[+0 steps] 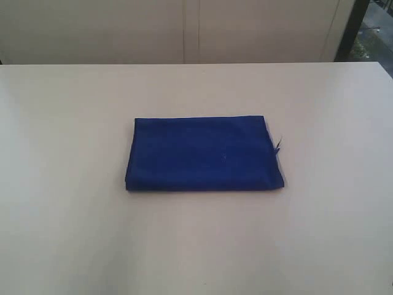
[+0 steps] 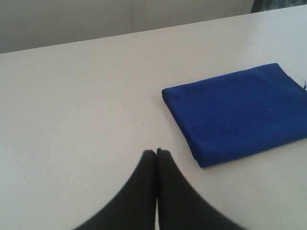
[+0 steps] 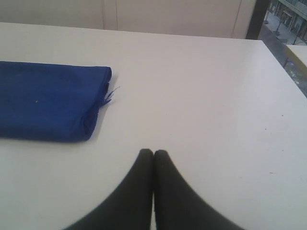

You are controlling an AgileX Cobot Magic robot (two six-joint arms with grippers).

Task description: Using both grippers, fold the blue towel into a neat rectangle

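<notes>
Blue towel (image 1: 202,153) — one, folded on table (image 1: 61,196) | left hand (image 2: 156,152), right hand (image 3: 153,152) — two, both pressed together, empty

Bare indoor workroom; white table (image 1: 67,203); pale panelled wall (image 1: 98,31); window (image 1: 376,27).

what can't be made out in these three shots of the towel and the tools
Layers of the blue towel: the exterior view shows only its top, and the edges are too small to count.
One end of the towel: cut off by the frame in each wrist view.
The left tool and right tool: outside the exterior view; the wrist views show only shut tips, the rest cut off.
By the loose thread: any tag is too small to tell.
</notes>
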